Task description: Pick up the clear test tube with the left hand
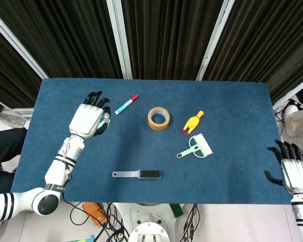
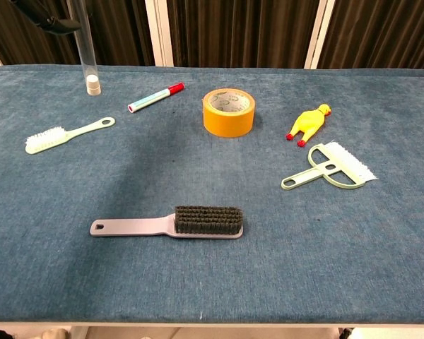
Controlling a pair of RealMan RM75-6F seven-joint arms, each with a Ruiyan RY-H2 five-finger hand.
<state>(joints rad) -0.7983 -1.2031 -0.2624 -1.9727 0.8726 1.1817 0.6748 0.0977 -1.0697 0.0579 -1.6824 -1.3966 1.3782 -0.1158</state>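
Left hand [image 1: 88,120] fingers pinching tube [image 2: 89,60]; tube upright, hanging clear above bench [image 2: 283,268]; right hand [image 1: 293,174] far, spread.

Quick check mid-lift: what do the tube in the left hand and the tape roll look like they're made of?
Test tube: clear glass or hard plastic, since the curtain shows through it; pale stopper at its lower end.
Tape roll: glossy orange-tan plastic film, probably packing tape.

left hand [image 1: 89,120] raised over table's left, fingers curled, apparently gripping the tube [image 2: 85,53] | right hand [image 1: 294,172] low at right edge, fingers spread, empty
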